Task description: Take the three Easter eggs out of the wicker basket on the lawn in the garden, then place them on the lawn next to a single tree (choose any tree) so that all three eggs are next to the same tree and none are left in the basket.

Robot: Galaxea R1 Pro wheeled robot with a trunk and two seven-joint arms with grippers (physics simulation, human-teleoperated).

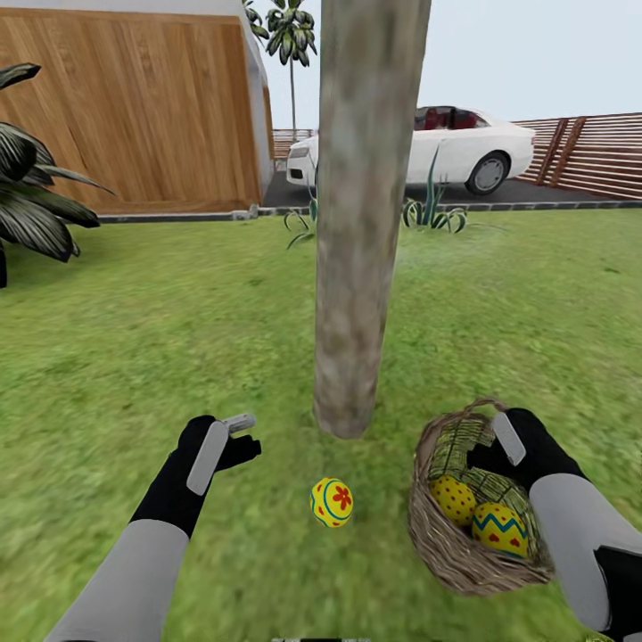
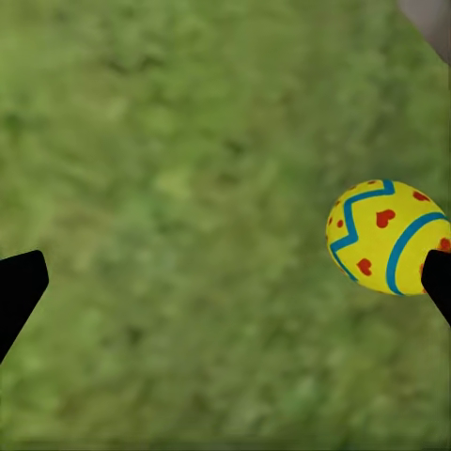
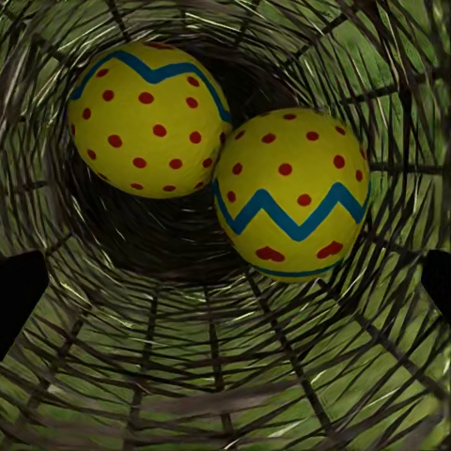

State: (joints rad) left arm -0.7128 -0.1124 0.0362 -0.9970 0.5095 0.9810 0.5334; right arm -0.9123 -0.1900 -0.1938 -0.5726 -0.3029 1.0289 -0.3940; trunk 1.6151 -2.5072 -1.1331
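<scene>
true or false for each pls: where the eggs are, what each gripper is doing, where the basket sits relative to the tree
1. One yellow egg with red flowers lies on the green lawn near the thick grey-brown tree trunk. True.
2. The round brown wicker basket is empty. False: two yellow spotted eggs are inside it.
3. The left gripper holds an egg. False: it is open, with the egg on the grass beside it.
4. The right gripper is at the basket, fingers open. True.
5. The basket sits behind the tree. False: it sits in front, to its right.
</scene>
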